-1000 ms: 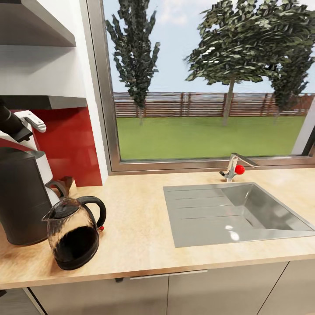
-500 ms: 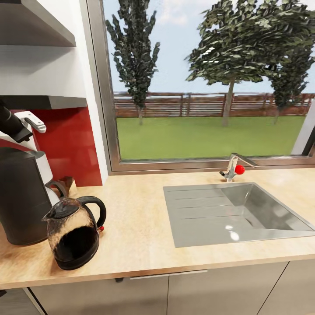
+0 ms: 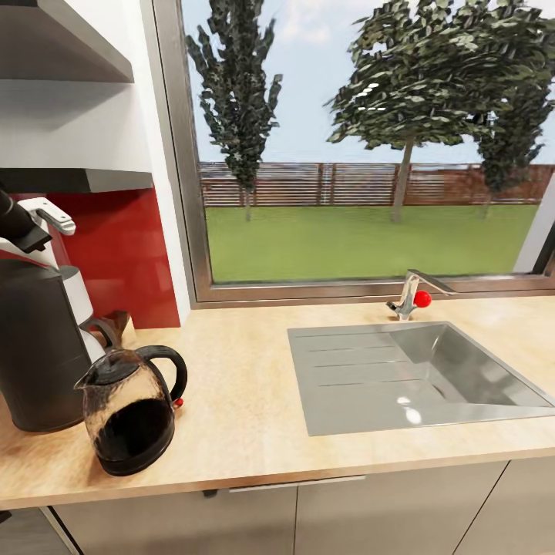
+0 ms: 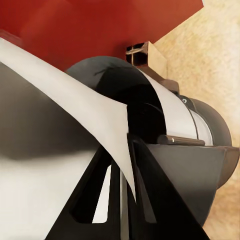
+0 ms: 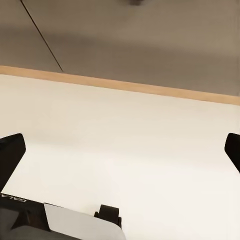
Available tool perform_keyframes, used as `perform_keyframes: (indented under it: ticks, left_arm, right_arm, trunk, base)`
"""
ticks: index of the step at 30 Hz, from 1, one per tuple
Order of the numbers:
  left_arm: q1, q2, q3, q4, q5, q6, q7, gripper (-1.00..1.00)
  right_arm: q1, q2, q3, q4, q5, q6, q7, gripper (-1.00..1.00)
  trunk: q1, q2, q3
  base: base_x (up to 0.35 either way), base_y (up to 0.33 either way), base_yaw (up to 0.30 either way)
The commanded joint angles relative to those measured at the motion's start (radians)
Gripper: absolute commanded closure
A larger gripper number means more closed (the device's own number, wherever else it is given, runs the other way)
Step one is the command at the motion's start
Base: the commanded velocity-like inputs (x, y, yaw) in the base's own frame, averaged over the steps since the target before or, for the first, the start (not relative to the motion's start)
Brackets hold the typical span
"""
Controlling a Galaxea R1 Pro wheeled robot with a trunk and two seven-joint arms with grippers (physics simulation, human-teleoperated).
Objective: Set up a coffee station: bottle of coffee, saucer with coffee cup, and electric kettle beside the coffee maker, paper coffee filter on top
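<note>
White, thin paper coffee filter [image 4: 75,115] is pinched between the closed black fingers [image 4: 145,200] of the left gripper [image 4: 122,200], draped across the flat top of the tall matte dark-grey coffee maker [image 3: 35,347]. Judgement: it is held by its edge so the sheet can settle flat on the machine before release.

Left gripper [image 3: 46,220] shows in the head view above the coffee maker, against the red backsplash [image 3: 123,262].

Rounded clear-glass electric kettle [image 3: 131,412] with black base and handle stands just beside the coffee maker on the light beige wood-grain countertop [image 3: 247,401], so that placement looks done.

Right gripper [image 5: 120,150]: black fingertips wide apart, nothing between them, over a pale surface. Judgement: parked clear.

Steel sink [image 3: 416,378] is well apart from the station.
</note>
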Motion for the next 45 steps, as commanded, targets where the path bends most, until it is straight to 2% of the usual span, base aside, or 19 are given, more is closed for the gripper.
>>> perform_keyframes:
  ticks: [1,45]
  left_arm:
    - [-0.003,0.001,-0.004,-0.002,-0.007,0.002,-0.007,1.00]
    - [-0.003,0.001,-0.003,0.001,-0.005,0.001,-0.007,1.00]
  right_arm:
    - [-0.001,0.000,-0.001,0.001,0.007,-0.003,0.001,-1.00]
    - [-0.001,0.000,-0.001,0.001,0.006,-0.003,0.002,-1.00]
  trunk:
    - [0.000,-0.001,-0.002]
    - [0.000,-0.001,-0.002]
  base:
    - [0.000,0.000,0.000]
    - [0.013,0.004,0.000]
